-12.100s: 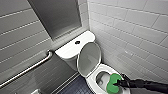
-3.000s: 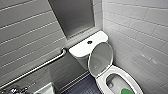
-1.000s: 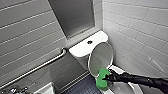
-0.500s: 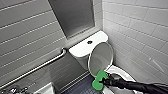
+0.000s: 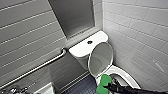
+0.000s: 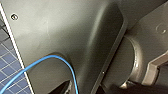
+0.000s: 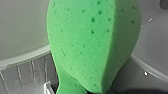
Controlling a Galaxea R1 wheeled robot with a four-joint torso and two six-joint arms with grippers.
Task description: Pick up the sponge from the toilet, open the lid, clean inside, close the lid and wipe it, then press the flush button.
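We count one steel grab bar [image 5: 37,68] slanting along the grey-tiled left wall, then one flat white tank top [image 5: 77,48] with one small dark round flush button [image 5: 89,42] in its middle. Just right of that, one white rounded-oval plastic lid [image 5: 101,58] stands raised against the tank. Nearer, one bright green peanut-shaped sponge [image 5: 103,83] stands upright over the near left of the white bowl rim [image 5: 126,76], pinched between the fingers of the right gripper [image 5: 108,86], whose one black arm reaches in low and almost level from the right
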